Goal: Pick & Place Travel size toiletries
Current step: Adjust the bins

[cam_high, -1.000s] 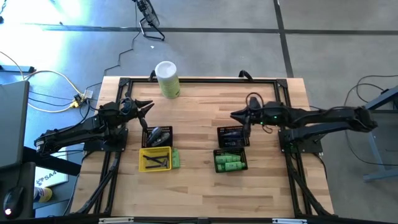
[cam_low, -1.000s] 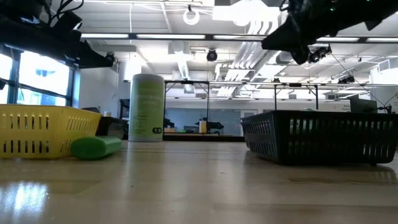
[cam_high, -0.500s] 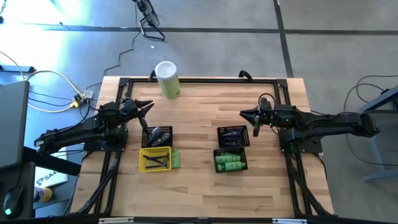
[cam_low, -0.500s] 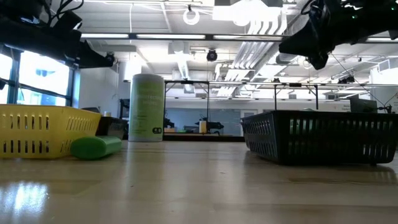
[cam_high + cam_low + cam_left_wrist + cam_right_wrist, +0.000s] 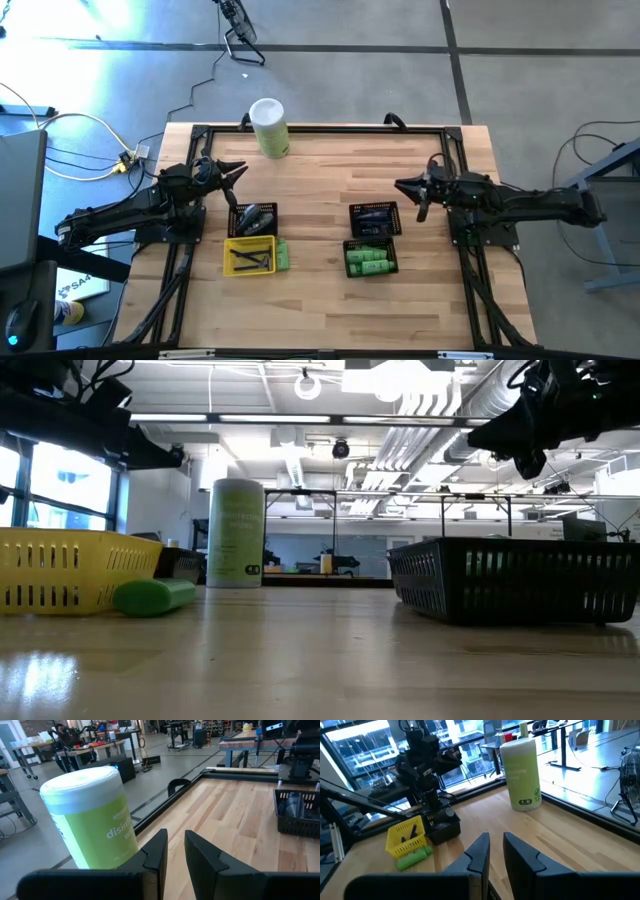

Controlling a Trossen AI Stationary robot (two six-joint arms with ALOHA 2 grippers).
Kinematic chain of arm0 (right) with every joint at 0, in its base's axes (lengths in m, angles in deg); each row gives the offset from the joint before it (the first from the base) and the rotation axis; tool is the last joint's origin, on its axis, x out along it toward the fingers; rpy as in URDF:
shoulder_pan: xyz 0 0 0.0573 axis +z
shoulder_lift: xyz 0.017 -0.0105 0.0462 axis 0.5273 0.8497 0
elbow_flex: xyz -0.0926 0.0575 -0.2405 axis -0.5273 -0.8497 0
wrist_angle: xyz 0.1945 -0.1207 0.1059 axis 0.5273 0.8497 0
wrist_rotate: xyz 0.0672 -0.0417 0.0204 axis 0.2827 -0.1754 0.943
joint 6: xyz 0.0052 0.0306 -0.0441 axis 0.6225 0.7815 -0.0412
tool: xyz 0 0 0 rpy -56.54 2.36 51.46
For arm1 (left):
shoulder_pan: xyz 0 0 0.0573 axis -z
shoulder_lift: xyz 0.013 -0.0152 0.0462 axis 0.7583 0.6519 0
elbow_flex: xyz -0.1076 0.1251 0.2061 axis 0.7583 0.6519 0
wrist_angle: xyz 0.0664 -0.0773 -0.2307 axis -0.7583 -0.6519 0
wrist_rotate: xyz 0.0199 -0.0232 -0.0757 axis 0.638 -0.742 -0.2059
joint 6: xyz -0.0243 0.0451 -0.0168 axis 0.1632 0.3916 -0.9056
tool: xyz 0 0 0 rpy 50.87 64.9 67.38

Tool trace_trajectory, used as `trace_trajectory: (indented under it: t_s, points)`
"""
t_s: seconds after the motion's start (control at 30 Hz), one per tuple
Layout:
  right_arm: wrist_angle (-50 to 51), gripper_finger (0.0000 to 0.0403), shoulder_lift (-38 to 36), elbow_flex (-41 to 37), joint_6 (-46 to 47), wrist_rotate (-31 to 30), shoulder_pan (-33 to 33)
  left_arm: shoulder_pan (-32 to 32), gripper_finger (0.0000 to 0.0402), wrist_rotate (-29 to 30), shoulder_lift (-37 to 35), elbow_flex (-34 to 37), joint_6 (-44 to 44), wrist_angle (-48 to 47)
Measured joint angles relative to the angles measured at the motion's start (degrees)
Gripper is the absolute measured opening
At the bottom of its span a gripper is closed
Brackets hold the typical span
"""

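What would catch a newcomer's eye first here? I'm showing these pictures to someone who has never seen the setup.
Probably the tall pale-green canister with its white lid, upright at the table's far edge. Next, the bright green bottles packed in a black mesh basket right of centre, and the yellow tray on the left with one green bottle beside it. Both arms hang above the table, carrying nothing.

In the low view the black basket's point(image 5: 510, 580) mesh wall hides its contents, and the yellow tray point(image 5: 70, 570) runs off the edge. From above, the dark items point(image 5: 250, 260) inside that tray are too small to identify.
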Motion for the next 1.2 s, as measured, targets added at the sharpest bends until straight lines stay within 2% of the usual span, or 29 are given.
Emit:
trace_trajectory:
  t_s: [0.27,0.47,0.77,1.2]
  points:
    - [3.4,0.0046,-3.3,-1.7,2.6,-3.2,0.0,0.0,0.0063,0.0,0.0,0.0,0.0,0.0]
    - [6.8,0.0046,-3.4,-1.6,1.7,-3.2,0.0,0.0,0.0063,-0.1,0.0,0.0,0.0,0.0]
    - [7.1,0.0046,-3.4,-1.6,0.9,-3.0,0.0,0.0,0.0063,-8.8,0.0,0.0,-0.4,0.4]
    - [6.7,0.0046,-3.4,-1.6,0.8,-3.4,0.0,1.0,0.0063,-14.6,1.8,0.0,-16.2,0.5]
